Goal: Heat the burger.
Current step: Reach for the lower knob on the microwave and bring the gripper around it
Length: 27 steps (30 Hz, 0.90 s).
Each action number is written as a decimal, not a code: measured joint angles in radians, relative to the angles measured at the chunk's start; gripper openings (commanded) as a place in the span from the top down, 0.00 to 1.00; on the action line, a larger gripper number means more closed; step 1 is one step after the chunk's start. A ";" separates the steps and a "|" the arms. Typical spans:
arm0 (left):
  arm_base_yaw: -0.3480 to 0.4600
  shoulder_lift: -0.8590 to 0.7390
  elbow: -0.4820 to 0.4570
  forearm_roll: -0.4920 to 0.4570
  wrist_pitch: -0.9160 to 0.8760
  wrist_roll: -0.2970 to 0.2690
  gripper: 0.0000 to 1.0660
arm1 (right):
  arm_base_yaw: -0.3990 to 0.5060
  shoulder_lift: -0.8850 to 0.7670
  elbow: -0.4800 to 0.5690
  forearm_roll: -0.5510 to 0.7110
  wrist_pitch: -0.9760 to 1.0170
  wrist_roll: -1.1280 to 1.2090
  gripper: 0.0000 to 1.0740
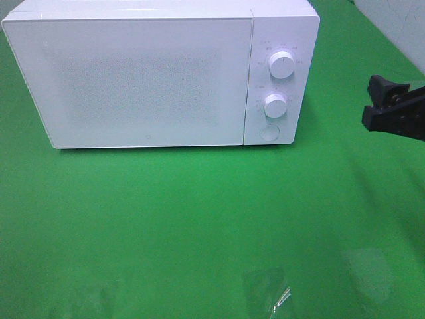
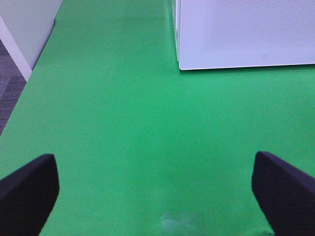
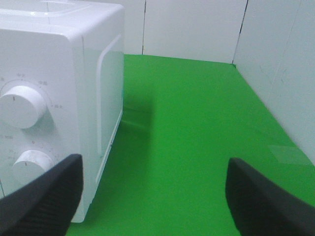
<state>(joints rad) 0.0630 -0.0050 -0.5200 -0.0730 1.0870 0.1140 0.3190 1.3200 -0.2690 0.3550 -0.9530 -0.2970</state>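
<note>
The burger is out of view in all frames. A white microwave [image 1: 146, 73] stands at the back of the green table with its door shut; it also shows in the left wrist view [image 2: 246, 34] and the right wrist view [image 3: 59, 73]. Its two knobs [image 1: 282, 65] [image 1: 275, 105] and a round button [image 1: 268, 132] are on its right panel. My right gripper [image 1: 382, 103] hovers to the right of the microwave, open and empty [image 3: 152, 191]. My left gripper [image 2: 155, 191] is open and empty over bare cloth, left of and in front of the microwave; it is outside the exterior high view.
Green cloth [image 1: 199, 212] covers the table. Clear tape patches [image 1: 269, 292] lie near the front edge. White walls [image 3: 197, 29] close off the back and right side. The table's left edge [image 2: 29, 83] drops to grey floor.
</note>
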 measured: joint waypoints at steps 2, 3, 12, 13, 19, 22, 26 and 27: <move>0.000 0.000 0.000 0.000 0.000 0.000 0.05 | 0.057 0.041 0.002 0.057 -0.046 -0.037 0.29; 0.000 0.000 0.000 0.000 0.000 0.000 0.05 | 0.131 0.087 0.002 0.125 -0.108 -0.057 0.29; 0.000 0.000 0.000 0.000 0.000 0.000 0.05 | 0.342 0.207 0.000 0.317 -0.243 -0.065 0.29; 0.000 0.000 0.000 0.000 0.000 0.000 0.05 | 0.342 0.207 0.000 0.317 -0.243 -0.065 0.29; 0.000 0.000 0.000 0.000 0.000 0.000 0.05 | 0.492 0.252 -0.013 0.462 -0.251 -0.069 0.29; 0.000 0.000 0.000 0.000 0.000 0.000 0.05 | 0.512 0.264 -0.030 0.464 -0.253 -0.071 0.29; 0.000 0.000 0.000 0.000 0.000 0.000 0.05 | 0.529 0.306 -0.068 0.464 -0.254 -0.071 0.29; 0.000 0.000 0.000 0.000 0.000 0.000 0.05 | 0.530 0.315 -0.075 0.466 -0.254 -0.071 0.29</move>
<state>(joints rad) 0.0630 -0.0050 -0.5200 -0.0730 1.0870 0.1140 0.8490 1.6350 -0.3440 0.8210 -1.2070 -0.3680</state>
